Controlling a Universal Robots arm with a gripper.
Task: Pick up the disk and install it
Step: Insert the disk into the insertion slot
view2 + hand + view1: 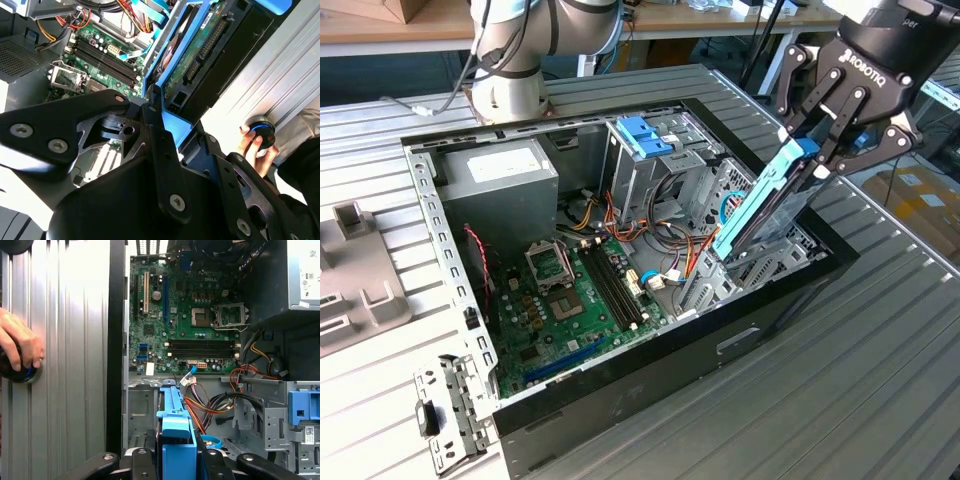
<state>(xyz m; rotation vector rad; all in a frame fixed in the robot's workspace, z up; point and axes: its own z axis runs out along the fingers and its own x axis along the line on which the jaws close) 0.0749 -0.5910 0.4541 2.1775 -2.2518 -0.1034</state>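
Observation:
My gripper (815, 150) is shut on the disk (760, 205), a dark flat drive edged by a light-blue rail. I hold it by its upper end, steeply tilted, at the exterior view's right. Its lower end reaches down into the metal bay at the near right corner of the open computer case (620, 385). In the second wrist view the disk (200, 55) shows its green circuit side and connector beyond the black fingers (152, 107). The first wrist view looks along the blue rail (176, 430) from between the fingers (140, 460).
Inside the case lie a green motherboard (570, 300), a grey power supply (500, 175), cable bundles and a tall drive cage with a blue bracket (645, 135). A person's hand (17, 345) rests on a round black knob (260, 132) on the ribbed table beside the case. A grey fixture (350, 275) sits at the exterior view's left.

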